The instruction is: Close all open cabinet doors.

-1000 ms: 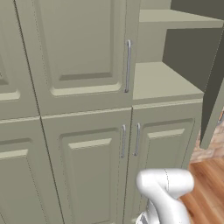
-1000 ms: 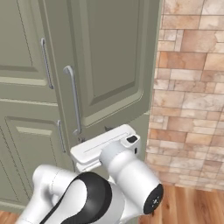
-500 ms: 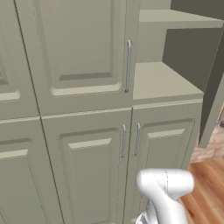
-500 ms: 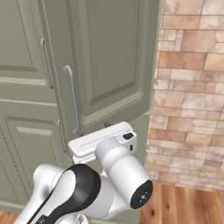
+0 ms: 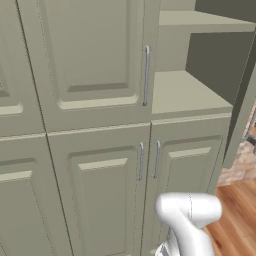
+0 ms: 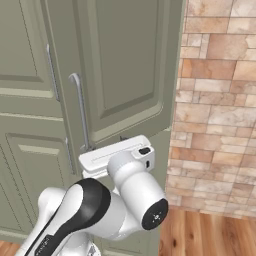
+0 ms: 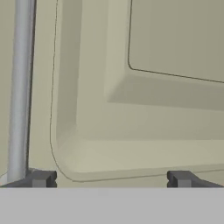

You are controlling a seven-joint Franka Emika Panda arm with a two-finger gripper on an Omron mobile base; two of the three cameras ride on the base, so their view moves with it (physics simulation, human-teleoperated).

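Observation:
One tall sage cabinet door (image 6: 125, 65) stands swung open, its long silver bar handle (image 6: 80, 112) near its left edge. In the left base view that open door (image 5: 243, 110) shows edge-on at the right, beside the bare shelves (image 5: 187, 95) it uncovers. My gripper (image 7: 111, 179) is open, its fingertips (image 7: 41, 178) spread wide right up against the door's lower recessed panel (image 7: 175, 39), with the handle (image 7: 19, 87) just to the left. Nothing is between the fingers. The other cabinet doors (image 5: 95, 60) are shut.
A brick wall (image 6: 220, 100) rises right of the open door, above a wooden floor (image 6: 210, 235). Lower closed doors (image 5: 105, 190) with paired handles sit under the shelf. My arm's elbow (image 6: 85, 210) fills the foreground.
My hand has crept slightly upward along the bottom of the open door and the elbow has swung up and to the left. The door itself has swung noticeably towards closed.

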